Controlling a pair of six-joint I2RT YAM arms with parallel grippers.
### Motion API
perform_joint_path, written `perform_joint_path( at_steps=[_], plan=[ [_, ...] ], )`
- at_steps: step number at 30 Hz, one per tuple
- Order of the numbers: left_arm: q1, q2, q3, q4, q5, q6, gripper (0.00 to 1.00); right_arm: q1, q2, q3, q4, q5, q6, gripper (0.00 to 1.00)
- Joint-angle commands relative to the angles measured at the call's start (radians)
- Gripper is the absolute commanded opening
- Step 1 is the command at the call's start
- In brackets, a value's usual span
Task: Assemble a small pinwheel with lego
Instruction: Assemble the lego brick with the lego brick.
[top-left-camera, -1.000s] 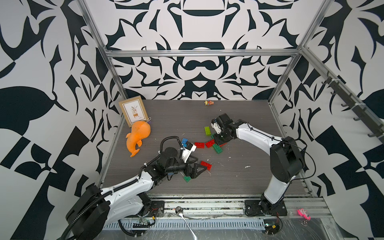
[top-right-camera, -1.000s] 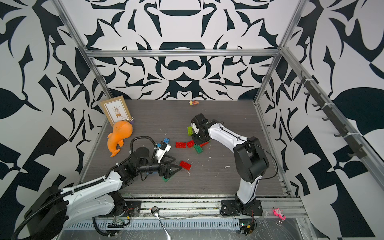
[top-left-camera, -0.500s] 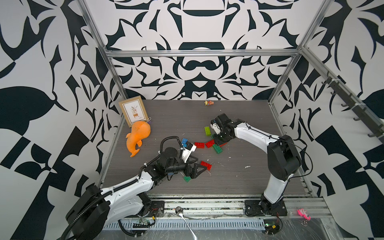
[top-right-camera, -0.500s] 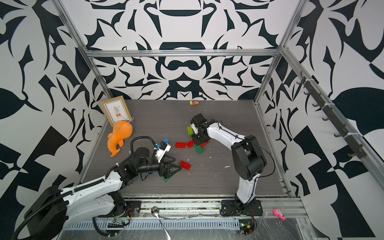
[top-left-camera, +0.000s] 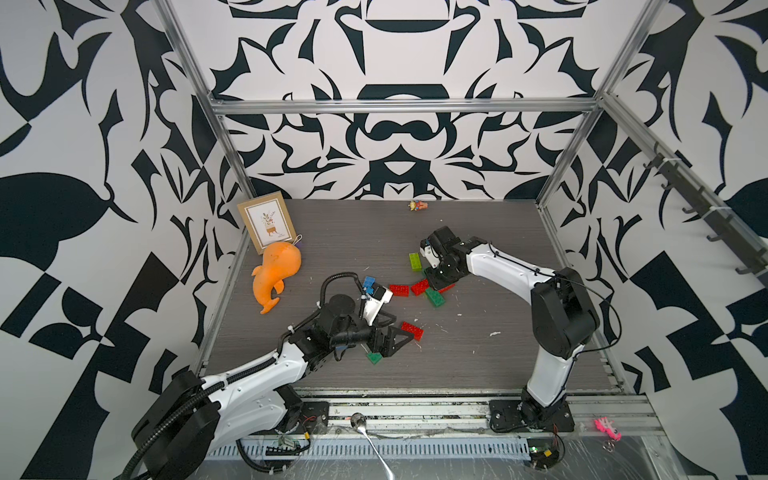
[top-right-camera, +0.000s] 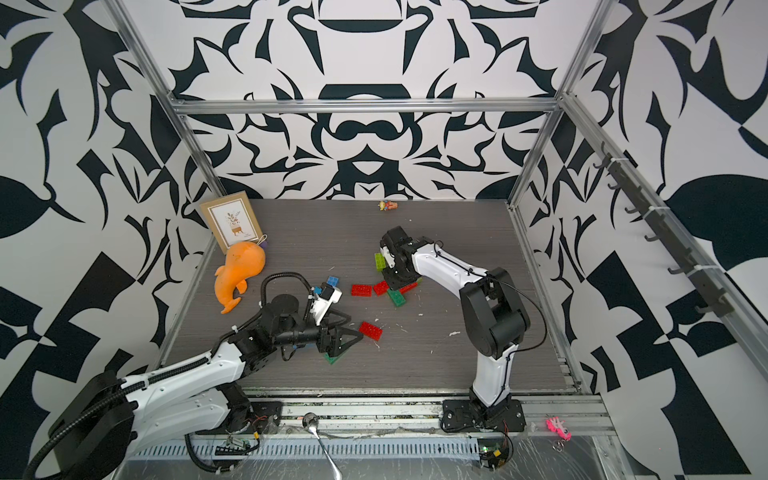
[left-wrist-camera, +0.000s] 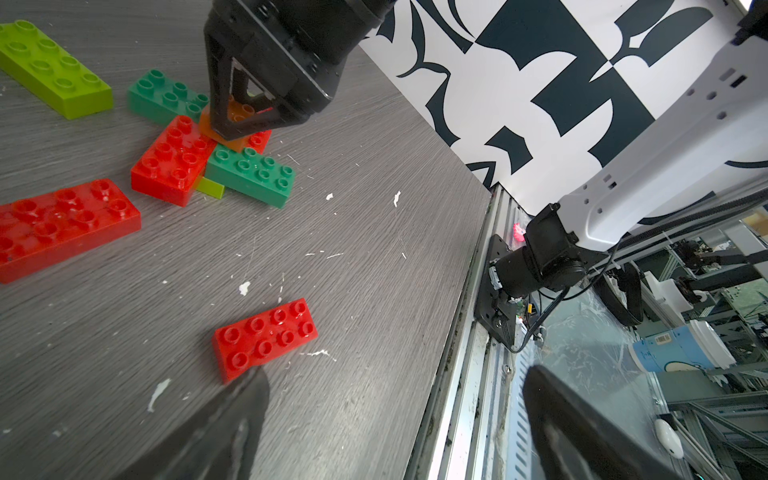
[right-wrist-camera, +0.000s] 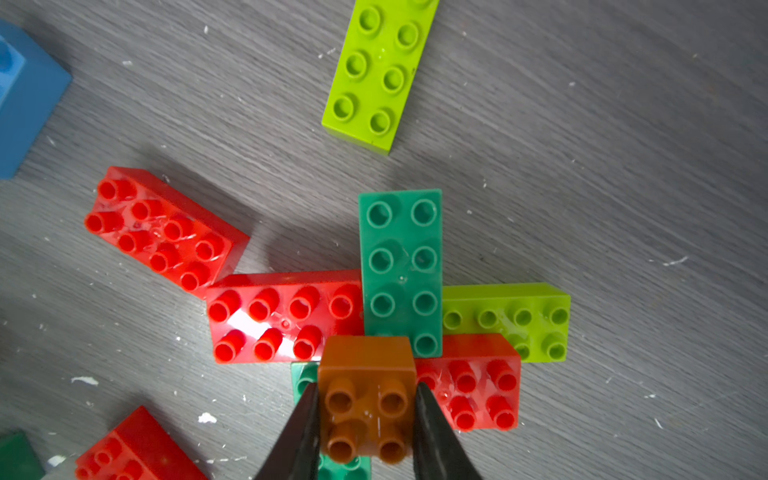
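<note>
Front rail: a spoon (top-left-camera: 360, 420) lies on the frame.

Left tool (top-left-camera: 398, 345): well above the table (top-left-camera: 478, 365), jaws spread wide, holding nothing. In the left wrist view one fingertip (left-wrist-camera: 245, 399) appears just beside a lone red brick (left-wrist-camera: 264, 336) without gripping it. A dark green brick (top-left-camera: 374, 358) lies partly under this tool in both top views. A blue brick (top-left-camera: 368, 282) rests near the left arm's wrist.

Mid-table: the lego cluster (top-left-camera: 434, 297), oblong bricks fanned flat on the table. Two red, two dark green and one lime are visible in the right wrist view.

Right tool (right-wrist-camera: 365, 390): narrowed onto a small orange brick (right-wrist-camera: 368, 365), one finger against each side. The orange brick sits at the cluster's hub, over the inner ends of the red and green bricks. Whether it is pressed fully home cannot be told.

Beside the cluster, apart from it: a second red brick (right-wrist-camera: 162, 228) and a loose lime brick (right-wrist-camera: 380, 70).

Far side: an orange whale toy (top-left-camera: 276, 270) and a framed picture (top-left-camera: 267, 222) in the left corner. A small figure (top-left-camera: 417, 205) lies by the back wall.
</note>
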Motion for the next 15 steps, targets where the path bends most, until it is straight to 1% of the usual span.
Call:
perform_joint_path(
  at_steps=[1,15],
  plan=[
    [-0.002,0.001,0.029,-0.007,0.010,0.009,1.00,0.007,0.007,0.032,-0.024,0.015,-0.009,0.04],
    [-0.002,0.005,0.029,-0.005,0.010,0.010,1.00,0.008,0.026,0.016,-0.033,0.025,-0.006,0.02]
  ],
)
